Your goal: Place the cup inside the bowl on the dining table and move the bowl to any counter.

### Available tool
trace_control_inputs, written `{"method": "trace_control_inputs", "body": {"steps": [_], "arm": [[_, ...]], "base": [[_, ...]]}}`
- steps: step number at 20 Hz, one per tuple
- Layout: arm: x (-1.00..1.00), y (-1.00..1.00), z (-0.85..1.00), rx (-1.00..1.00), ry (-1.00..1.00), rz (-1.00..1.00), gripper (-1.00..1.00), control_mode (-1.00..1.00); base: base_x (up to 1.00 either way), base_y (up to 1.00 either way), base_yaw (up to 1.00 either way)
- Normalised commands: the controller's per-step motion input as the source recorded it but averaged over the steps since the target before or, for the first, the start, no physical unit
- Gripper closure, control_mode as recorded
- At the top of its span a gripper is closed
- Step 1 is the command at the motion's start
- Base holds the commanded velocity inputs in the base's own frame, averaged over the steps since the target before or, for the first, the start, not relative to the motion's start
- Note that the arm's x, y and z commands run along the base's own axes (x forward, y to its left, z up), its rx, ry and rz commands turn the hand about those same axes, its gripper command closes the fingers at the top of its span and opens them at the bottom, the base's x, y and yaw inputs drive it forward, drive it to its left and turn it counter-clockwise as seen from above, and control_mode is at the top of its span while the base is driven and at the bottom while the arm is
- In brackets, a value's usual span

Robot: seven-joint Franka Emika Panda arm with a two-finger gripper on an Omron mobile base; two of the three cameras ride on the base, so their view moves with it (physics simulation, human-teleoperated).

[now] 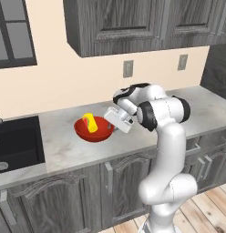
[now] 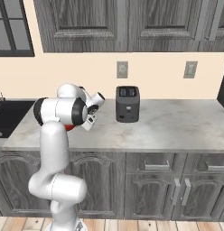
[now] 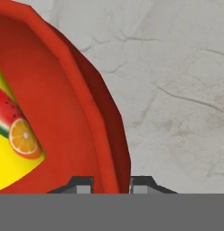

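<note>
The red bowl [image 1: 93, 129] sits on the grey stone counter [image 1: 64, 145], to the right of the black sink [image 1: 17, 143], with the yellow cup [image 1: 90, 122] lying tilted inside it. The gripper [image 3: 111, 186] is clamped on the bowl's right rim, one finger inside the wall and one outside. A dark toaster [image 2: 127, 104] stands further right along the counter
</note>
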Motion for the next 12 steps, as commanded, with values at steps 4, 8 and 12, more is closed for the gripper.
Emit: {"method": "trace_control_inputs", "body": {"steps": [4,8,12], "arm": [[0.0,0.06,0.0,0.0,0.0,0.0,1.0,-1.0],[0.0,0.11,0.0,0.0,0.0,0.0,-1.0,-1.0],[0.0,0.05,0.02,0.0,0.0,0.0,-1.0,-1.0]], "base": [[0.0,0.0,0.0],[0.0,0.0,0.0],[0.0,0.0,0.0]]}}
